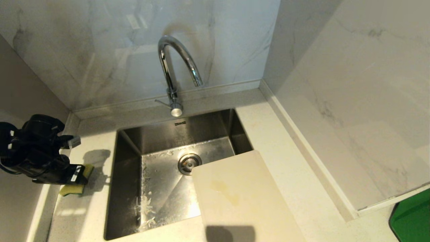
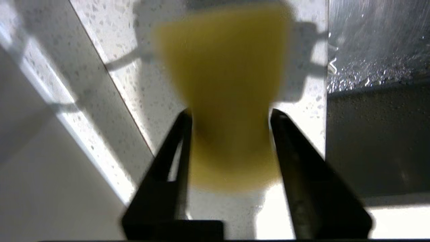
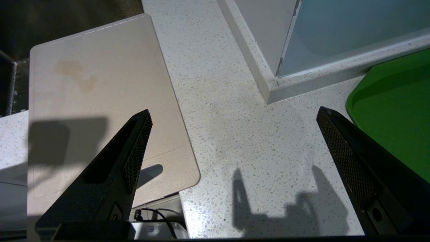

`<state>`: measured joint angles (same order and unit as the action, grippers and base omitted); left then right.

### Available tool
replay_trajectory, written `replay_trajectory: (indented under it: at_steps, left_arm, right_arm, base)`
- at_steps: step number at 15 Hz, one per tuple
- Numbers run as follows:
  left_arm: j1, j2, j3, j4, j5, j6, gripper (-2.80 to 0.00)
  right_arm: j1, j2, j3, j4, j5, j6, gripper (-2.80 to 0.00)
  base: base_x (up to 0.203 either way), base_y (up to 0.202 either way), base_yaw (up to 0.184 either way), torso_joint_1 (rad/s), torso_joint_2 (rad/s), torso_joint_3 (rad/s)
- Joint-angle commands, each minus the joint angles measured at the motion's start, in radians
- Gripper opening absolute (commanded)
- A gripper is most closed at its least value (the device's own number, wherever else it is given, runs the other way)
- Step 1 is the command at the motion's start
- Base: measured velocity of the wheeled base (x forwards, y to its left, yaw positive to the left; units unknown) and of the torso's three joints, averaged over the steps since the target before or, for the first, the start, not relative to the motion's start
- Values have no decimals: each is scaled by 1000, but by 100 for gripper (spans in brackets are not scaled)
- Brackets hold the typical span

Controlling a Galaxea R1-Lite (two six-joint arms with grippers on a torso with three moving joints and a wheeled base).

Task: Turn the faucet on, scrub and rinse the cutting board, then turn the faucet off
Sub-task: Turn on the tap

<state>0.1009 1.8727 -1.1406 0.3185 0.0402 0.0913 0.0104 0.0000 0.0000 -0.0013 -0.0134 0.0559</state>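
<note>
Step in hand, by judgement: sponge handling at the sink's left. Left gripper (image 2: 231, 116) fingers part-spread astride the sponge (image 1: 76, 183), contact unclear. Right gripper (image 3: 231, 116) fingers spread wide, empty, over the worktop (image 3: 255, 134). Cutting board (image 1: 242, 198) bridges the sink's right rim. Faucet (image 1: 174, 67) dry; next, reach its lever.
</note>
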Motion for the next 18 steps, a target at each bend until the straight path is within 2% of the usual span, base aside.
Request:
replay_trajectory:
  at_steps: [1,10,12,15,16,17,18]
  left_arm:
    - [0,25,-19,2,0,1,0]
    - [-2,-15,-11,9,-4,1,0]
    - [-11,-43,-15,11,-25,32,0]
    - [-34,-76,-42,5,-108,94,0]
    - [-50,-79,-44,5,-109,104,0]
    - [-80,-82,-46,4,-108,105,-280]
    - [-104,-85,-53,0,-111,106,-280]
  right_arm:
    - [0,-2,2,0,0,1,0]
    - [0,-2,2,0,0,1,0]
    - [0,-2,2,0,0,1,0]
    - [0,-2,2,0,0,1,0]
    - [0,-2,2,0,0,1,0]
    - [0,-2,2,0,0,1,0]
    - [0,-2,2,0,0,1,0]
  base:
    - [0,0,0,0,0,0]
    - [0,0,0,0,0,0]
    - [0,0,0,0,0,0]
    - [0,0,0,0,0,0]
    - [0,0,0,0,0,0]
    - [0,0,0,0,0,0]
    - [0,0,0,0,0,0]
